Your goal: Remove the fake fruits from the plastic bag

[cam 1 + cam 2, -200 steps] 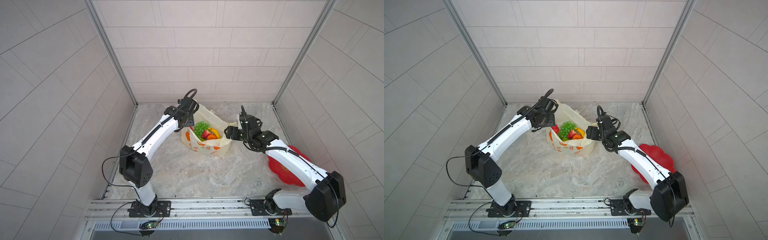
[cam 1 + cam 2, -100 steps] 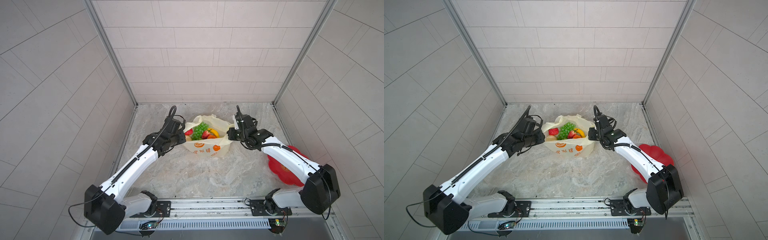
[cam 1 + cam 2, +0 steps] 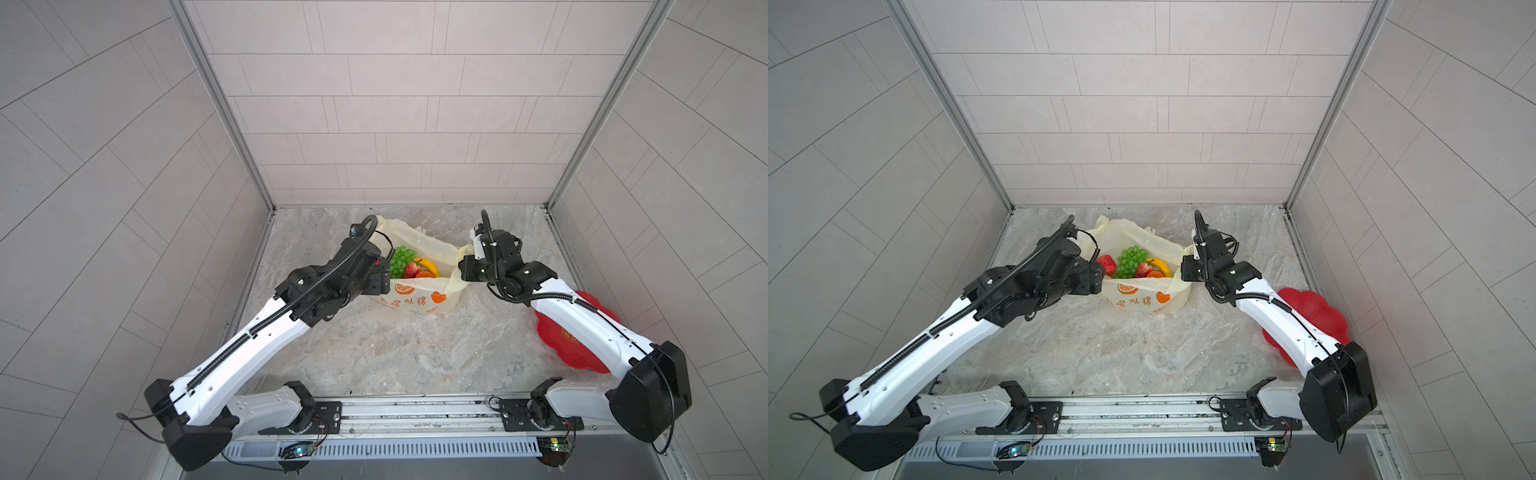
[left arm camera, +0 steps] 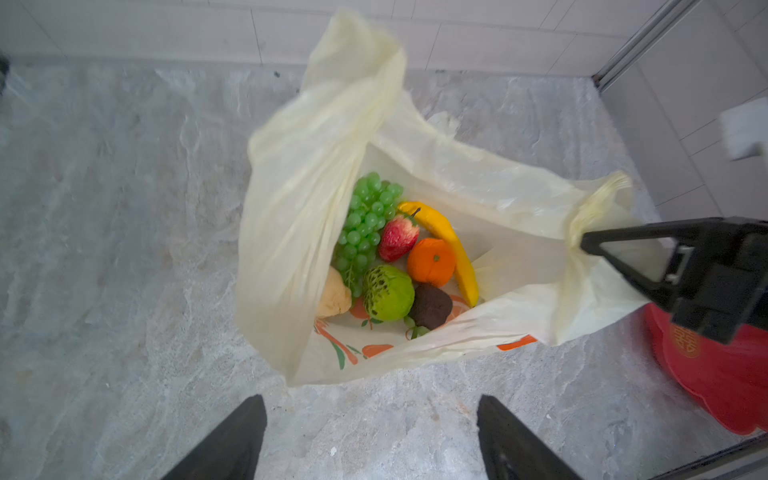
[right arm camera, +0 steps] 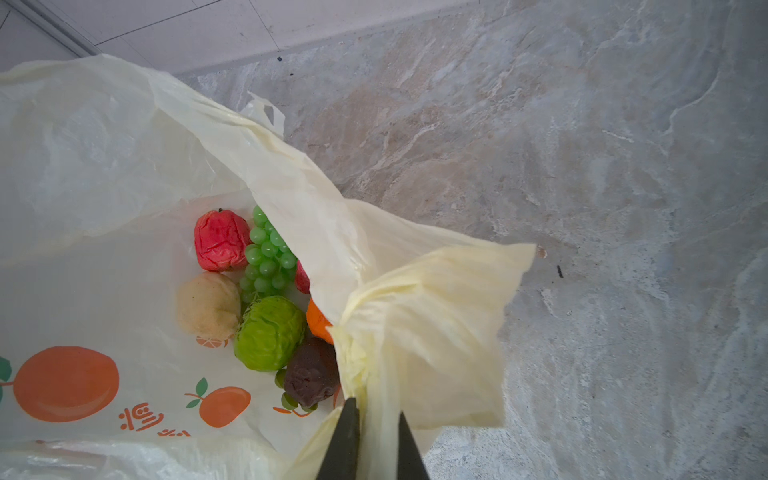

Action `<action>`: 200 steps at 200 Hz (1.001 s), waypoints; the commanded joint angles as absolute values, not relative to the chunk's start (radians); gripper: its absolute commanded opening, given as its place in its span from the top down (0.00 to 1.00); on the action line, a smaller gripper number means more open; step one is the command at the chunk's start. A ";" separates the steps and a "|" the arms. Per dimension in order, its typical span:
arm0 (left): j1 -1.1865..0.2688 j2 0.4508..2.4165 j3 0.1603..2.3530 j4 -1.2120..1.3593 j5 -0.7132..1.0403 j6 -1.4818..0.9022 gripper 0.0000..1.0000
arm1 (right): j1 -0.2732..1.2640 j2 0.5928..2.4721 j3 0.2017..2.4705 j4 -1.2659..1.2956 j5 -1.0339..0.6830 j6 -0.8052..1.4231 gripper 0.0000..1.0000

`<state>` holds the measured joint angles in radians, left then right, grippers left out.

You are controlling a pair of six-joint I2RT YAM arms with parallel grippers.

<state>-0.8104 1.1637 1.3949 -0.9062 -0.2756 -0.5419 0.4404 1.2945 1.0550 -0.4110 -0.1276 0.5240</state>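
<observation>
Left wrist view, starting at the left: left end effector (image 4: 370,399) with fingers wide apart, holding nothing, poised over the worktop (image 4: 124,249) just short of the plastic bag (image 4: 478,187); plastic bag standing on the worktop between the two end effectors, mouth spread, all visible fake fruits inside.

Likely step in hand: first pick through the open mouth. Advance the left end effector over the near rim, not through it; avoid snagging the loose flap (image 4: 307,174), thin and liable to fold inward.

Select a free, top-lying piece:
- cream fruit (image 4: 334,295): partly under the flap;
- grape bunch (image 4: 365,224): irregular in outline;
- green netted fruit (image 4: 388,293) and orange (image 4: 431,262): round, prone to rolling out of a shallow pinch;
- strawberry (image 4: 398,239) or banana (image 4: 449,245): probably easiest, apparently uppermost;
- dark brown fruit (image 4: 430,305): low against the near wall.

Close across the narrow width; lift straight up.

Further right: right end effector (image 5: 376,419) clamped together on the gathered handle (image 5: 415,332) of the plastic bag; hold that handle up and outward for a taut mouth.

Hard to make out:
- left end effector fingers hidden beneath the left arm (image 3: 332,274) in both top views;
- flap edge blurred;
- red fruit (image 5: 220,241) covered by the flap in the left wrist view;
- banana hidden in the right wrist view, with strawberry and orange mostly behind a fold;
- anything beneath the pile impossible to tell;
- red plate (image 3: 557,345), far right, partly under the right arm (image 3: 582,316) and cut off in the left wrist view.
</observation>
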 commanded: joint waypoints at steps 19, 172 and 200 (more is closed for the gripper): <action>-0.931 1.232 1.556 -0.998 -0.328 -0.435 0.18 | 0.463 1.264 1.055 -0.421 -0.113 0.500 0.88; -0.519 1.684 1.559 -0.971 -0.345 -0.583 0.14 | 0.540 1.172 0.948 -0.398 -0.104 0.460 0.87; -0.523 1.645 1.459 -0.834 -0.152 -0.552 0.14 | 0.548 1.178 0.924 -0.390 -0.088 0.456 0.87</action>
<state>-0.5064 1.6947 1.5253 -0.9482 -0.3534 -0.5636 0.5392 1.1904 0.9375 -0.4004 -0.1169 0.4767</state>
